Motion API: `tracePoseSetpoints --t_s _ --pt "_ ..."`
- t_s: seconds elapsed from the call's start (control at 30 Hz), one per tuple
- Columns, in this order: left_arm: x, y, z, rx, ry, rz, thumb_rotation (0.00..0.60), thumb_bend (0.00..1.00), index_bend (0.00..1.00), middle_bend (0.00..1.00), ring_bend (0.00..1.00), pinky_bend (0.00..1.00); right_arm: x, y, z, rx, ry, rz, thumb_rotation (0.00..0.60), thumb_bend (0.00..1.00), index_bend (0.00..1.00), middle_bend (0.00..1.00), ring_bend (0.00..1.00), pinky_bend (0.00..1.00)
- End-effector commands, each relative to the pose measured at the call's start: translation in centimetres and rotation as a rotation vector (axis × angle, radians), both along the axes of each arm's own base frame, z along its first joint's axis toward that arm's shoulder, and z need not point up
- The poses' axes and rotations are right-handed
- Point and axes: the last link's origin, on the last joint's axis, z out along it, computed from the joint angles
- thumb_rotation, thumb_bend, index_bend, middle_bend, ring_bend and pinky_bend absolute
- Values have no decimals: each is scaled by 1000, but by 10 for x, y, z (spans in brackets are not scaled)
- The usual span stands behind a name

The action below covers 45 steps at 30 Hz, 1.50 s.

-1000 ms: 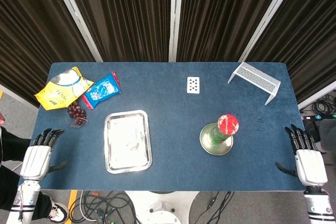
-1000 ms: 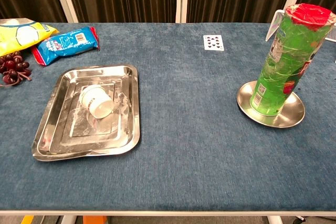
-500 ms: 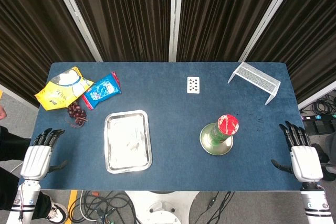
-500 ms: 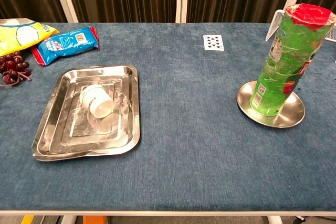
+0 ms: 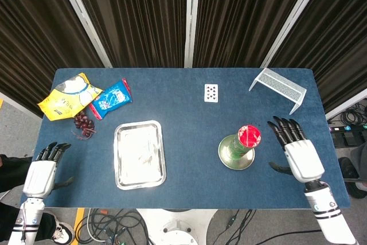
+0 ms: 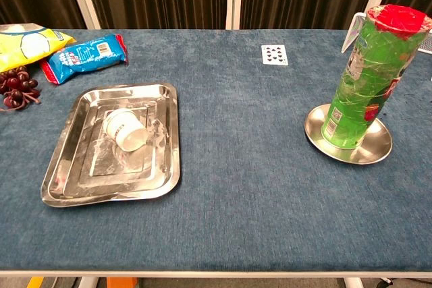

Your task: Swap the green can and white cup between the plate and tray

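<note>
The green can (image 5: 243, 144) (image 6: 365, 85) with a red lid stands upright on the round metal plate (image 5: 227, 161) (image 6: 315, 127) at the right. The white cup (image 6: 124, 131) (image 5: 144, 158) lies on its side in the steel tray (image 5: 120, 171) (image 6: 65, 179) at the left. My right hand (image 5: 299, 154) hovers over the table just right of the can, fingers spread, holding nothing. Over the table's front-left corner, my left hand (image 5: 43, 168) is open and empty. The chest view shows neither hand.
A yellow snack bag (image 5: 66, 96), a blue packet (image 5: 111, 98) and dark grapes (image 5: 82, 123) lie at the back left. A playing card (image 5: 211, 92) sits at the back centre, a white wire rack (image 5: 277, 86) at the back right.
My right hand has moved left from beyond the table's right edge to just beside the can. The left hand, can and cup have stayed put.
</note>
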Motion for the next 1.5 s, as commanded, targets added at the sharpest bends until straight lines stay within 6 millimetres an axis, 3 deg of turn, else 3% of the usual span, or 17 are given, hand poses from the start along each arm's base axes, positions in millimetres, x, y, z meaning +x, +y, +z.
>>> tracePoseSetpoints --t_s 0.03,0.2,0.3,0.4,0.5,0.63,0.8,1.07,1.23,1.5 --pt "-1 0 1 2 -2 2 600 0 162 143 78 177 22 -16 -4 35 25 34 600 0 0 0 0 0" --pt "-4 -2 2 5 -5 11 600 0 161 143 79 177 43 -34 -18 103 50 49 600 0 0 5 0 1" --pt "-6 -2 2 5 -7 15 600 0 162 143 78 177 53 -42 -25 130 60 51 600 6 0 31 0 51" --pt "-7 -2 2 5 -9 16 600 0 162 143 79 177 60 -48 -32 151 75 48 600 38 0 74 4 171" --pt "-8 -2 2 7 -10 19 600 0 161 143 79 177 64 -51 -38 170 93 42 600 73 8 124 86 332" --pt "-9 -2 4 6 -10 21 600 0 162 143 78 177 66 -52 -43 186 107 23 600 108 134 214 229 535" --pt "-10 -2 4 5 -12 20 600 0 162 143 79 177 68 -52 -43 176 109 16 600 163 282 301 337 660" --pt "-8 -1 4 4 -7 14 600 0 162 143 78 177 74 -54 -33 133 88 28 600 223 368 348 382 675" --pt "-6 1 4 0 -7 11 600 0 162 143 78 177 94 -63 -23 97 32 92 600 222 369 352 381 675" --pt "-8 1 2 -13 -6 20 600 0 162 143 79 177 133 -105 -41 174 -83 134 600 221 374 356 379 676"
